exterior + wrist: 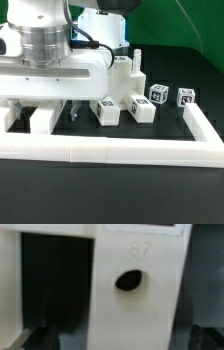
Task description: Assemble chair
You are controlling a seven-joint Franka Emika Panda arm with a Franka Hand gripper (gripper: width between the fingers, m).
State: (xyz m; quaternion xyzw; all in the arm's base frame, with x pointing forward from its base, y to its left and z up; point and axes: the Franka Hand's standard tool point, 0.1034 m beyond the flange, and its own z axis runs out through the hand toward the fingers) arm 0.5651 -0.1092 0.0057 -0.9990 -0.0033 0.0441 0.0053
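Wide-open gripper, nothing held. White slab (one dark hole in its face) sits in line with the gap between fingers, nearer one; contact unclear.

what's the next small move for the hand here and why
Probably close the hand on the white slab, perhaps after easing a little lower: the hand is open and the wrist view shows the slab between its fingers, not yet gripped.

Black table, white chair parts, border rail
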